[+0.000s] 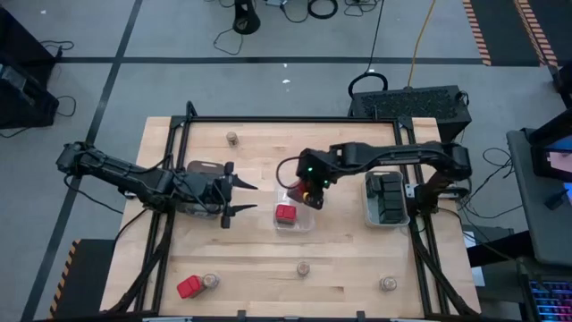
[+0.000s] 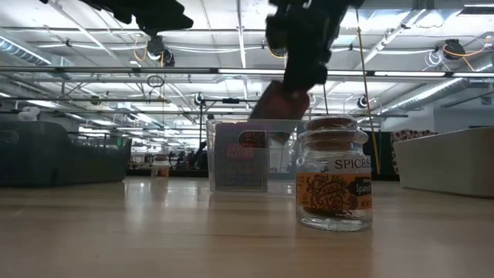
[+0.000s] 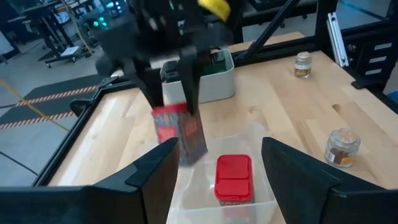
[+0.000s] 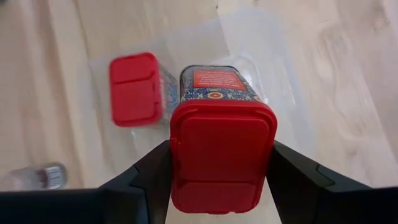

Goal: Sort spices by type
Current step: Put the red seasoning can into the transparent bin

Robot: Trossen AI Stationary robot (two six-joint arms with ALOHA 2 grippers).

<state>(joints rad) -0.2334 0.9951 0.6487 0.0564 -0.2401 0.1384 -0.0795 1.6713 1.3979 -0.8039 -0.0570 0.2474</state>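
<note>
My right gripper (image 4: 221, 180) clamps a red-lidded spice box (image 4: 222, 152) just above the clear tray (image 1: 304, 224); a second red box (image 1: 285, 214) lies inside that tray. My left gripper (image 1: 239, 199) waits beside the tray, fingers apart, empty.

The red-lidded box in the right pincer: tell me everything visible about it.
The held box has a glossy red plastic flip lid and a patterned dark body with a red label. It is clamped between the right pincer's fingers, tilted, hanging above the clear tray, where a second red box already lies.
</note>
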